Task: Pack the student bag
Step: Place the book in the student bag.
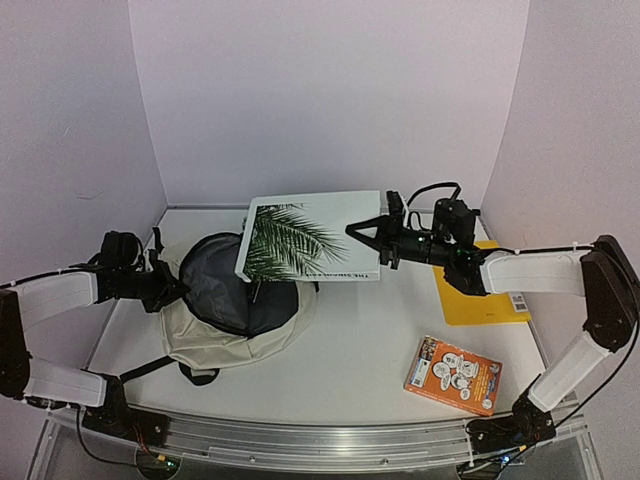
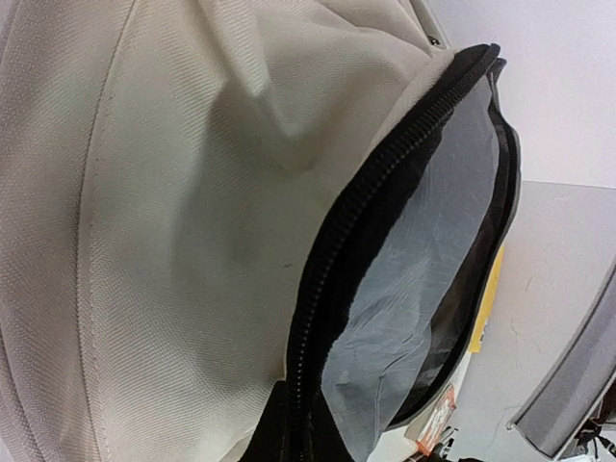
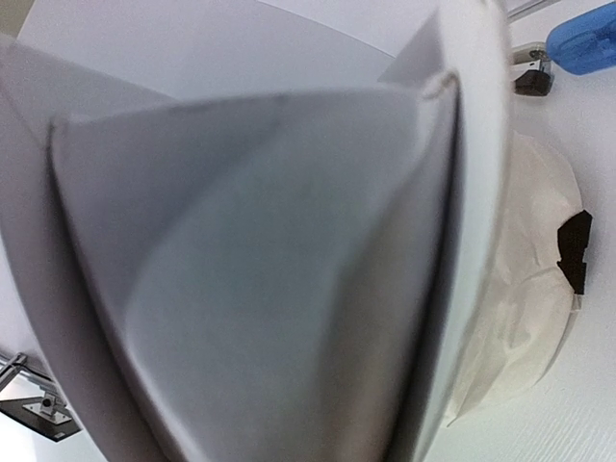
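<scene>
One book (image 1: 310, 238) in right gripper (image 1: 374, 238) | above student bag (image 1: 235, 338) | left gripper (image 1: 168, 287): grip unclear

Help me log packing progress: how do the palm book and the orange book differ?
The palm book is held by the right gripper, in the air over the open bag; the orange book lies flat on the table, untouched. The palm book is bigger, white with a green frond; the orange book is smaller. Both are outside the bag.
</scene>
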